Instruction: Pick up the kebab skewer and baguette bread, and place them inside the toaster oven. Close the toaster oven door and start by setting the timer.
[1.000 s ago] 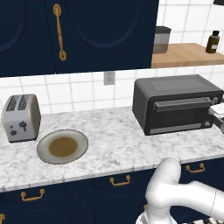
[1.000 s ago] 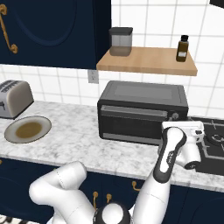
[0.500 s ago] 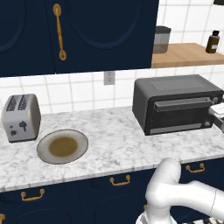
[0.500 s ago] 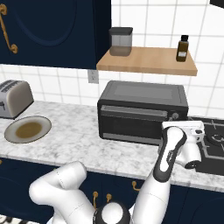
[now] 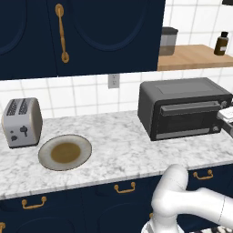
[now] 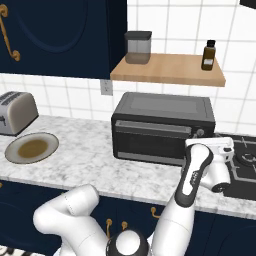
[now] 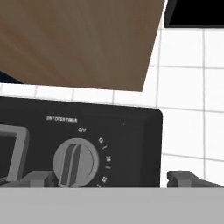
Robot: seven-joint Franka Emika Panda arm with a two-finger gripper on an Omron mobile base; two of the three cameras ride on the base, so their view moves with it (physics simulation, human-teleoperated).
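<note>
The toaster oven (image 5: pixel 184 107) (image 6: pixel 162 127) stands on the marble counter with the toaster oven door (image 5: pixel 186 119) (image 6: pixel 150 142) shut. My gripper (image 6: pixel 202 142) (image 5: pixel 226 116) hovers at the oven's right end, open. In the hand view it (image 7: pixel 113 178) faces the control panel. One fingertip (image 7: pixel 41 177) shows left of the grey timer knob (image 7: pixel 75 162) and the other far to the right; neither touches the knob. The knob's bar points up toward the OFF mark. The kebab skewer and the baguette bread are out of view.
An empty grey plate (image 5: pixel 65 151) (image 6: pixel 31 148) lies left on the counter beside a silver two-slot toaster (image 5: pixel 21 122) (image 6: pixel 15 112). A wooden shelf (image 6: pixel 170 70) above the oven carries a jar (image 6: pixel 137 47) and a bottle (image 6: pixel 208 55). A black stovetop (image 6: pixel 245 160) lies right of the oven.
</note>
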